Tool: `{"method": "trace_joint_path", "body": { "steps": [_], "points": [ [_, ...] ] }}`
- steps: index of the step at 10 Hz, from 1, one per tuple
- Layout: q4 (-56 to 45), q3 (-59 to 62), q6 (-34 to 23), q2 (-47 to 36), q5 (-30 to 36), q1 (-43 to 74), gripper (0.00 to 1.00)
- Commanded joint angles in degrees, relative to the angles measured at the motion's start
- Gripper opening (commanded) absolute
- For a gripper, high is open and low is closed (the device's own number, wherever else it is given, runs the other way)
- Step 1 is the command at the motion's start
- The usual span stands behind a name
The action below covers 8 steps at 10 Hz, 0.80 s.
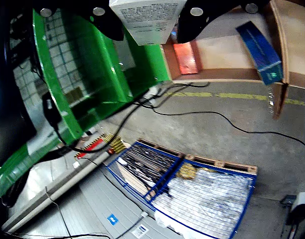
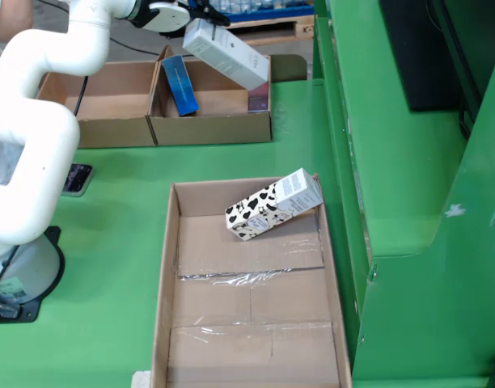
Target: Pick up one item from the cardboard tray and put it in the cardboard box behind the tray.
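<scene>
The cardboard tray [image 2: 171, 323] lies nearest, a cow-patterned carton [image 2: 273, 205] at its far end. Beyond, the gripper [image 1: 148, 20] clamps a white carton [image 2: 226, 54] above the cardboard box [image 2: 211, 129], which contains a blue packet [image 2: 179, 84].

white carton [image 2: 226, 54], cow-patterned black-and-white carton [image 2: 273, 205], blue box [image 2: 179, 85], brown cardboard tray [image 2: 168, 284], green table [image 2: 118, 174]

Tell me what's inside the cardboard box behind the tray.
In the fixed view, the cardboard box holds a blue carton leaning on its left wall. The white carton in the end effector covers the back right corner.
</scene>
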<state>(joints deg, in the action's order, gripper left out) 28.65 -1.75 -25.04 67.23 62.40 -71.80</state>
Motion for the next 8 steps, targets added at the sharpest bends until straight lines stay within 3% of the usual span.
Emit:
{"method": "trace_joint_path", "body": {
  "steps": [1,3,8],
  "points": [
    [0.8,1.8,-0.6,-2.0,-6.7,-0.4,0.0],
    [0.8,1.8,-0.6,-2.0,-6.7,-0.4,0.0],
    [0.8,1.7,-0.6,-2.0,-6.7,-0.4,0.5]
  ]
}}
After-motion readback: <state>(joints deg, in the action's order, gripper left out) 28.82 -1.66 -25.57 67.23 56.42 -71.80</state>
